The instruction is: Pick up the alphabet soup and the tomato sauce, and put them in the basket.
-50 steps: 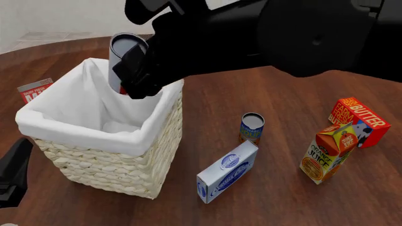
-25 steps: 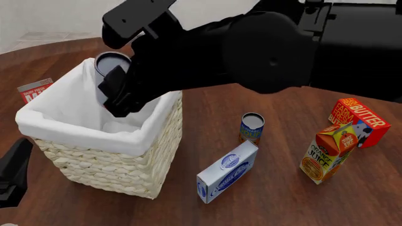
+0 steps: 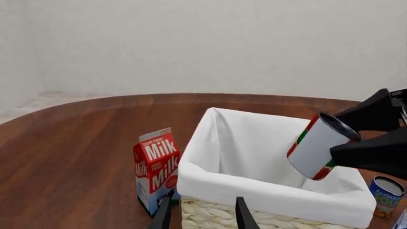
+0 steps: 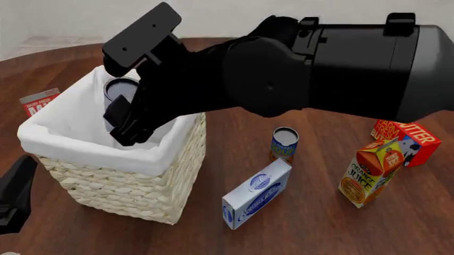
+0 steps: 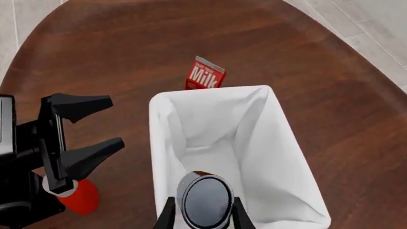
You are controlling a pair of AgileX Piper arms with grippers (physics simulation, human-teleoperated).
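**Front view: my right arm blocks most of the drop**

From the front camera I see my right arm filling the upper middle of the frame, so the right claw (image 4: 131, 119) is largely buried in its own dark bulk. The basket (image 4: 145, 194) stands on the wooden surface (image 4: 298, 234) at left, its white lining folded over the rim. The tomato sauce (image 4: 119, 90) shows only as a grey top and a sliver of wall above the lining; the rest is behind the arm.

The left wrist camera gives me the clearer read: the can hangs tilted over the basket's open mouth, white label with red and green marks, pinched between the dark fingers of the right claw, so that claw is clenched on it. The right wrist camera looks straight down onto the can's top, with the lining below.

My left claw (image 5: 89, 129) stands apart from the basket with its fingers spread and nothing between them.

The alphabet soup (image 4: 284, 144) stands upright on the surface, right of the basket. A milk carton (image 3: 154, 169) stands just beside the basket.
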